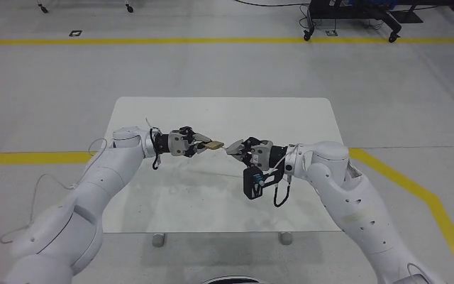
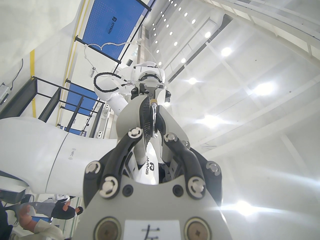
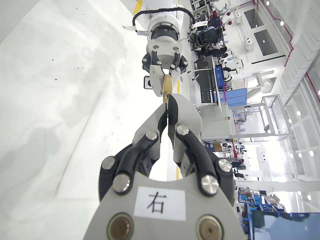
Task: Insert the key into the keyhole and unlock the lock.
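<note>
Padlock of brass, small and block-shaped with a silver shackle (image 3: 167, 83), is held in the air above the middle of a white rectangular table (image 1: 213, 113). The left gripper (image 1: 201, 143) has its jaws closed on the shackle end. At the padlock's opposite end sits a small silver-coloured key (image 3: 165, 98), pinched in the closed jaws of the right gripper (image 3: 168, 101); how far it is in the keyhole cannot be told. The two grippers face each other tip to tip. Around the table lies a pale grey floor (image 1: 213, 71) crossed by yellow lines (image 1: 213, 40), with a black wheeled stand (image 1: 355, 14) at the far edge.
</note>
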Robot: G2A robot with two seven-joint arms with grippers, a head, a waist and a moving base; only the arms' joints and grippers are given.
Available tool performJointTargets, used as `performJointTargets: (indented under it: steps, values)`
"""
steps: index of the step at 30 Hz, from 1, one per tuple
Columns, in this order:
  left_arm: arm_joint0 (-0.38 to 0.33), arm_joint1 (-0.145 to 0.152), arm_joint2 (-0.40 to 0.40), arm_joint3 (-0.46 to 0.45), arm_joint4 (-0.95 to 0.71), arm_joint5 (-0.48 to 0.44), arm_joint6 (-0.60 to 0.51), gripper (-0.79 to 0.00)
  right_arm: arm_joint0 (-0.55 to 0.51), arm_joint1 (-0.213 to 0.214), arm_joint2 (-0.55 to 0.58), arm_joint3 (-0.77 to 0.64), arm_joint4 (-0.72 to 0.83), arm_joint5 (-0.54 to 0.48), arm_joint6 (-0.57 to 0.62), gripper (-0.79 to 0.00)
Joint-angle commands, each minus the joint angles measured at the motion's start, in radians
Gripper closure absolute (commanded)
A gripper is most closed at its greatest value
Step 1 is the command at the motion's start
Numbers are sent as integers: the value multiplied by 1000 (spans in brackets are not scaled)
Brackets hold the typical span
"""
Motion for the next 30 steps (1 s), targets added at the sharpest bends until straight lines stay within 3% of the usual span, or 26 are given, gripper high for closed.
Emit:
performJointTargets:
  steps: [1, 16, 30]
  values:
    - [-1, 1, 5, -2, -4, 0, 0, 0, 5, 1, -5, 7, 4, -1, 8, 0]
    - [-9, 9, 37, -12, -23, 0, 0, 0, 26, 14, -28, 22, 27, -6, -2, 0]
    - [-8, 20, 55, -31, -30, -9, 0, 0, 44, 18, -64, 27, 48, -6, 64, 0]
